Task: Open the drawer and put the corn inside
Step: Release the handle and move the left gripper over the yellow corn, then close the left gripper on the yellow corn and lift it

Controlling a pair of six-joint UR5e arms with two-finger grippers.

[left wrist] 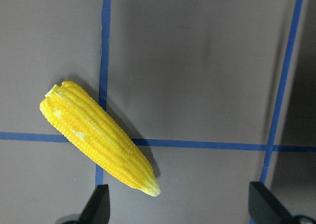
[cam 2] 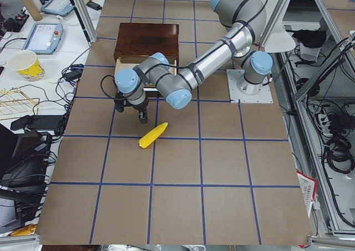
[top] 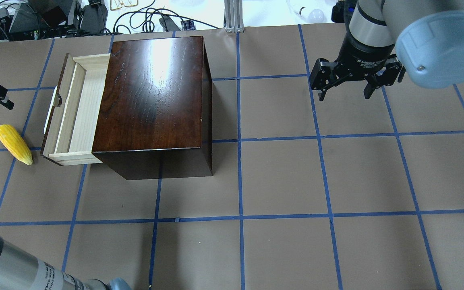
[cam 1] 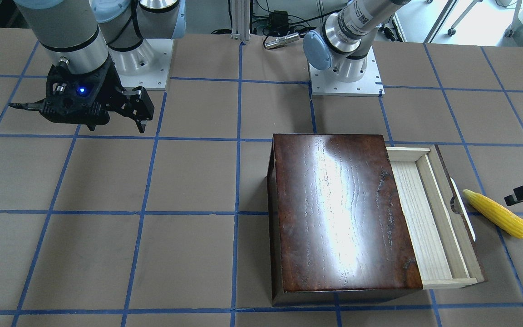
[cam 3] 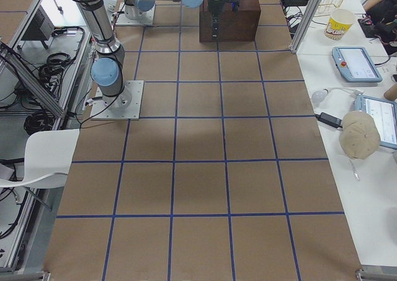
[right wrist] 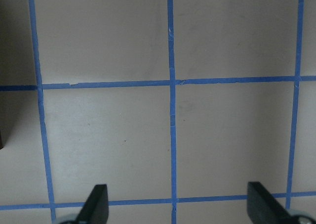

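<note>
The drawer (top: 77, 108) stands pulled partly out of the dark wooden box (top: 151, 92), and its pale-wood tray is empty. Its white handle (cam 1: 463, 209) faces the corn. The yellow corn (top: 13, 143) lies on the table just beyond the drawer front; it also shows in the front view (cam 1: 497, 213) and in the left wrist view (left wrist: 98, 137). My left gripper (left wrist: 180, 206) is open and empty, hovering above the table beside the corn's pointed tip. My right gripper (top: 344, 96) is open and empty, far from the box.
The table (top: 280, 177) is brown with a grid of blue tape lines. Both arm bases (cam 1: 345, 81) stand at the robot's edge. Cables and gear (top: 95, 16) lie beyond the far edge behind the box.
</note>
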